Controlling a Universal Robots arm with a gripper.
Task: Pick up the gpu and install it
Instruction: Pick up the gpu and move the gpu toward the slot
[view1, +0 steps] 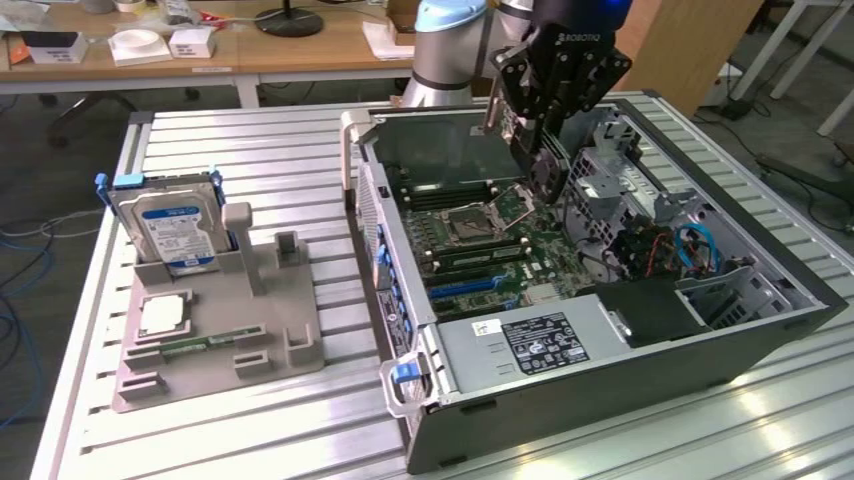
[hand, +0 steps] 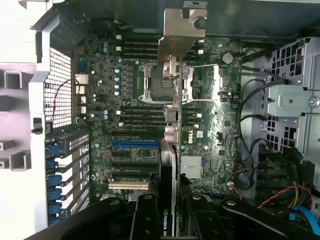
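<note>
I have the gripper (view1: 545, 110) clamped on the gpu (hand: 170, 165), holding it edge-on above the motherboard (hand: 100, 100) inside the open computer case (view1: 601, 400). I judge it light, stiff and fragile, best pinched on its flat faces, away from the connector edge.

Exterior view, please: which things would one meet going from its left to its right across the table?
hard drive → gpu → blue cables
</note>
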